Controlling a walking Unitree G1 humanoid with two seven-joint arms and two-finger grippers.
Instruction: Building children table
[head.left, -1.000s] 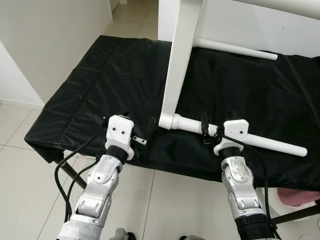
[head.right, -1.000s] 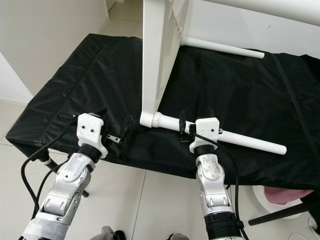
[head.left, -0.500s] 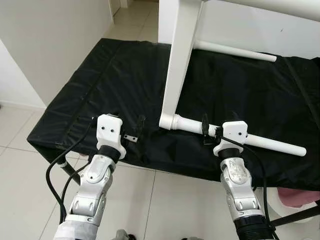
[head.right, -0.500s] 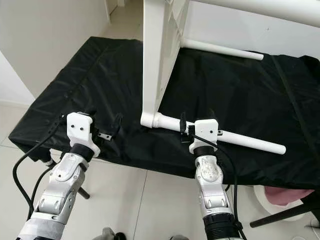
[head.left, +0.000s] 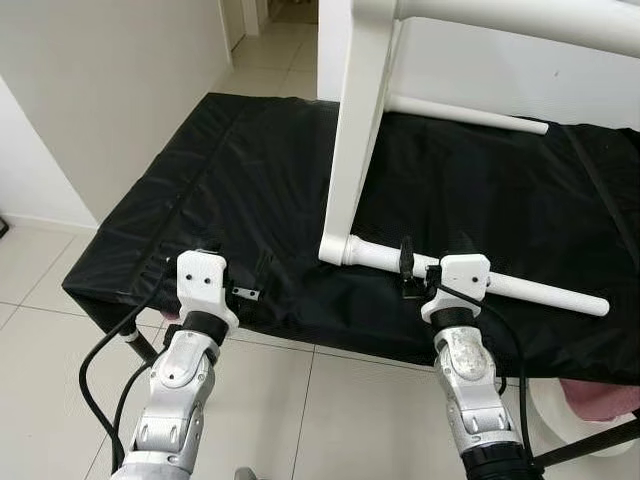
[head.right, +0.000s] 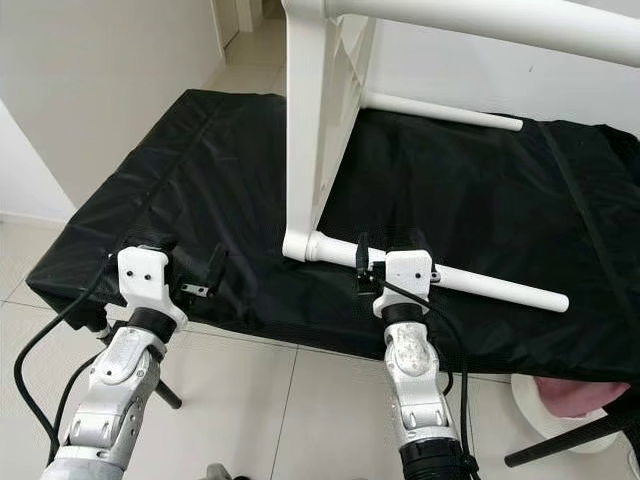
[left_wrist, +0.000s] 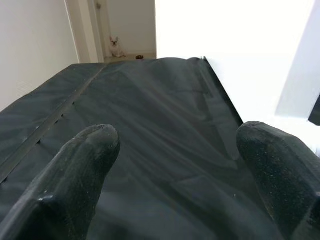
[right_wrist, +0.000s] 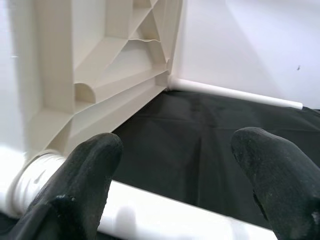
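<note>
Left eye view: left hand (head.left: 247, 281) now farther from white table leg (head.left: 478, 280), open; right hand (head.left: 432, 262) open above it.

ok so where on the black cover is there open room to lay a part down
The widest bare patch of the black cover lies on the robot's left, between the upright white tabletop and the cover's left edge. A second bare stretch lies on the right, between the near table leg and the far table leg. The near edge is crowded: left gripper, right gripper.
</note>
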